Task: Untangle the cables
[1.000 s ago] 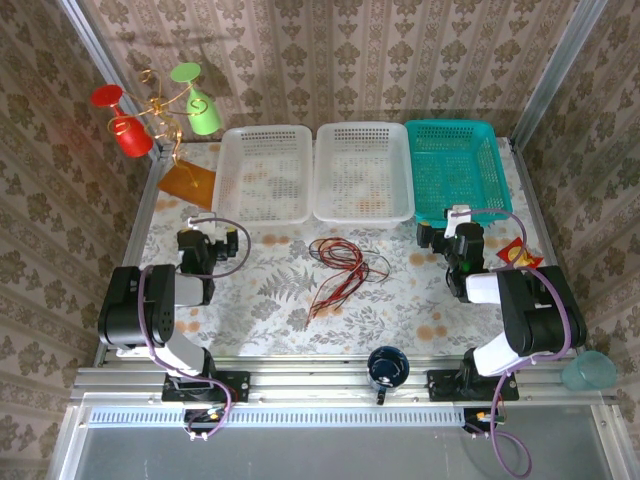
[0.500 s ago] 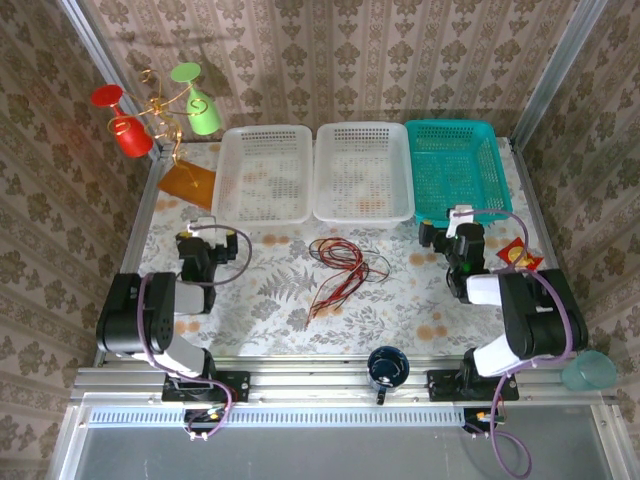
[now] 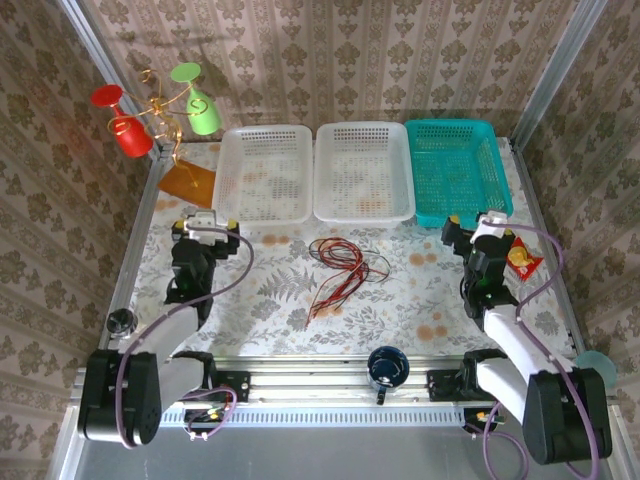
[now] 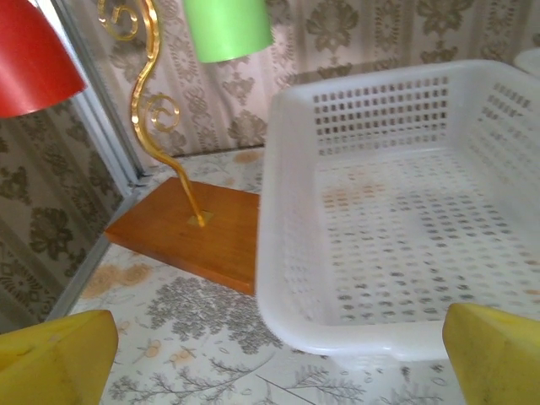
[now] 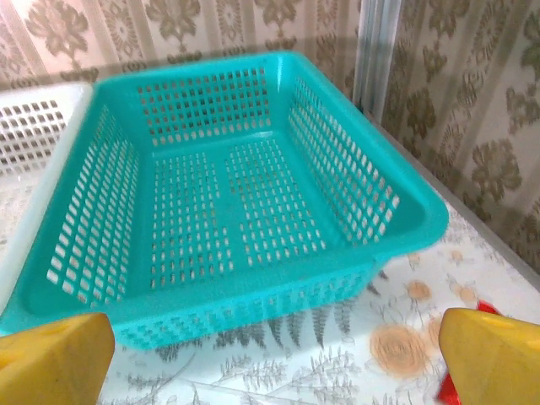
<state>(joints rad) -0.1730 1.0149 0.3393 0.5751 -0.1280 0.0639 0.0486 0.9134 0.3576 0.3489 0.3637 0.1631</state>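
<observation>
From above, the cables (image 3: 340,268) are seen tangled on the table (image 3: 270,300), to the right of the left claw (image 3: 205,228) and to the left of the right claw (image 3: 482,228), touched by neither. In the left wrist view, yellow fingers (image 4: 51,359) are spread wide with nothing held, and a white basket (image 4: 287,253) lies just ahead. In the right wrist view, the fingers (image 5: 494,359) are also held apart and empty, with a teal basket (image 5: 405,224) just ahead.

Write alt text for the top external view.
A tangle of thin red and black cables lies mid-table, untouched, between the open left gripper and open right gripper. Behind stand two white perforated plastic baskets and a teal plastic basket.
</observation>
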